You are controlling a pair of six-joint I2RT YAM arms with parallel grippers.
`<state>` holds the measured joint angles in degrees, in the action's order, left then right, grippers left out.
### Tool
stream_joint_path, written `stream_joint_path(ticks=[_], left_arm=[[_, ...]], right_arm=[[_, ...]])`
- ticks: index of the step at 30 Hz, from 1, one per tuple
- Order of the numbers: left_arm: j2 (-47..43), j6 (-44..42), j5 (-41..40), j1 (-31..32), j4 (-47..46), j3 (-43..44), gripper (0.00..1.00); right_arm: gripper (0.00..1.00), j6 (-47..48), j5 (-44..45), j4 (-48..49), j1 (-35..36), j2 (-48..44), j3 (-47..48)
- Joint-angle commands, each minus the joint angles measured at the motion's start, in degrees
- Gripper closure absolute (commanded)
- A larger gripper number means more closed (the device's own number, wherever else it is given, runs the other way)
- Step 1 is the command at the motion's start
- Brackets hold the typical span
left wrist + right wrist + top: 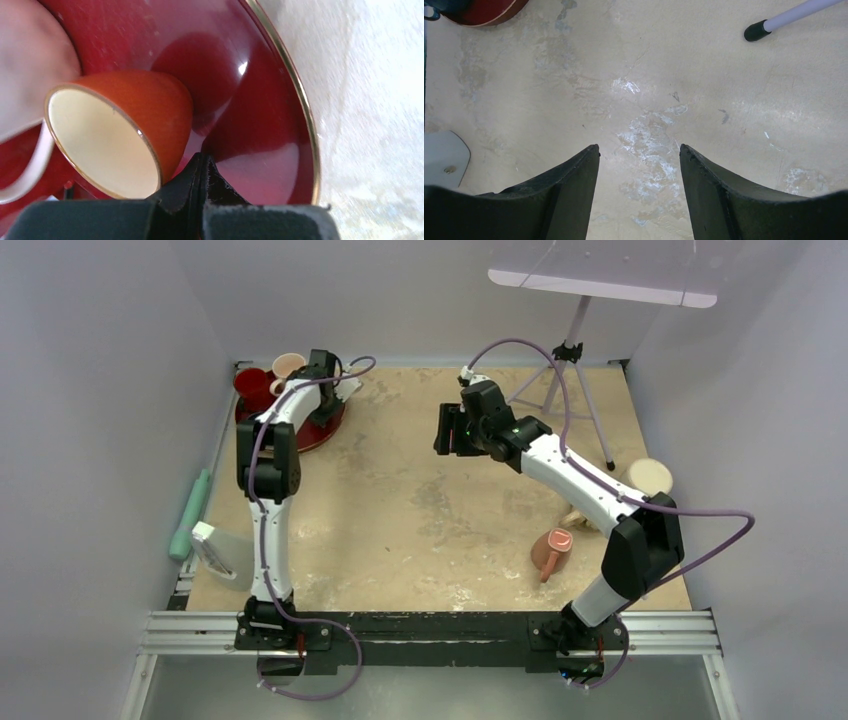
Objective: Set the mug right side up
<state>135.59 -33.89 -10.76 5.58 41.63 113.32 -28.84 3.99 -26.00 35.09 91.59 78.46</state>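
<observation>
An orange mug [125, 125] with a cream inside and a gold rim rests on the dark red plate [280, 125], leaning, its mouth turned toward the left wrist camera. My left gripper [202, 159] is shut on nothing, its tips just right of the mug's rim. From above, the left gripper [325, 380] hangs over the red plate [318, 432] at the back left. A pinkish-brown mug [551, 550] with a handle lies on the table by the right arm. My right gripper [447, 430] [639, 147] is open above bare table, holding nothing.
A red mug [253, 388] and a pink cup [288, 365] share the plate. A beige cup [650, 476] stands at the right edge. A tripod [570, 370] stands at the back right. A green tool [190, 512] and a grey-white piece [215, 550] lie at the left edge.
</observation>
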Motion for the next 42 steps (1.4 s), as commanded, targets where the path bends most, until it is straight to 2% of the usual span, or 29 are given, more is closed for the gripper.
stream_joint_path(ticks=[1, 9, 14, 17, 20, 22, 25, 30, 35, 38, 42], left_arm=[[4.4, -3.5, -2.2, -0.3, -5.9, 6.7, 1.00], [8.7, -7.4, -3.1, -0.4, -8.8, 14.1, 1.00], [4.3, -6.7, -0.7, -0.1, -6.4, 12.1, 1.00], [-3.0, -5.1, 3.4, -0.1, -6.2, 4.0, 0.87], [-10.7, -3.1, 8.5, -0.1, -4.3, -2.1, 0.63], [-15.7, -1.5, 11.6, 0.0, -2.3, -4.9, 0.51], [-22.0, 1.5, 16.7, 0.2, 2.5, -7.7, 0.43], [-31.6, 5.1, 22.5, 0.2, 8.7, -13.9, 0.40], [-38.1, 5.8, 23.8, 0.1, 11.8, -19.4, 0.39], [-39.9, 5.8, 23.6, 0.1, 12.9, -21.0, 0.39], [-40.4, 6.4, 23.3, 0.0, 13.4, -21.6, 0.39]], right_arm=[[0.36, 0.8, 2.5, -3.1, -0.1, -1.7, 4.1], [0.35, -1.6, 8.1, -7.8, -0.2, -5.3, 2.0], [0.34, -7.5, 16.3, -15.9, -3.7, -8.2, -4.4], [0.34, -9.7, 15.4, -15.6, -12.2, -12.2, -9.8], [0.30, -9.3, 14.6, -12.6, -21.6, -15.2, -13.6], [0.19, -10.0, 17.0, -12.2, -25.8, -15.1, -14.3], [0.02, -13.6, 22.2, -15.2, -30.3, -12.8, -13.5], [0.01, -22.5, 30.2, -19.9, -36.3, -8.8, -12.8], [0.01, -25.7, 27.7, -18.6, -42.4, -8.6, -15.7], [0.01, -25.8, 29.3, -18.5, -42.9, -9.2, -16.5], [0.02, -22.7, 23.2, -14.4, -43.4, -8.4, -19.7]])
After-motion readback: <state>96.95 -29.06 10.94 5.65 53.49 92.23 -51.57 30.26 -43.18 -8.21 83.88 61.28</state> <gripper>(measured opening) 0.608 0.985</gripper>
